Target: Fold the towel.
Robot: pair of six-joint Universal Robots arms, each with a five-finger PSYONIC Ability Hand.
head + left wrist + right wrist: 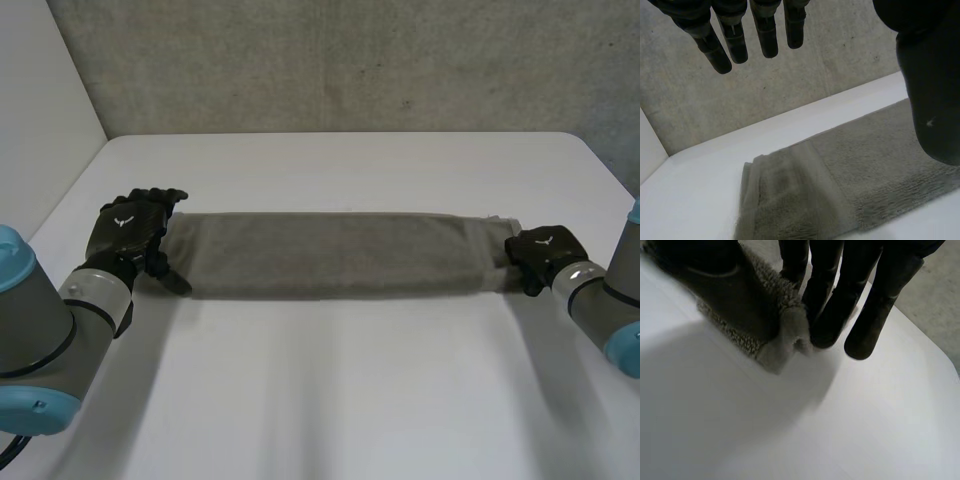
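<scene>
A grey towel [330, 255] lies folded into a long narrow strip across the middle of the white table [340, 390]. My left hand [130, 235] is at the strip's left end, open. In the left wrist view its straight fingers [735, 40] hang above the towel [865, 170] and its thumb [935, 100] stands apart from them, with nothing held. My right hand [545, 255] is at the strip's right end. In the right wrist view the towel's end corner [770, 335] is pinched between the thumb [725, 285] and the fingers [840, 305].
A rough grey wall [350, 60] stands behind the table's far edge. A pale panel [40, 110] borders the table at the far left. Bare tabletop spreads in front of the towel and behind it.
</scene>
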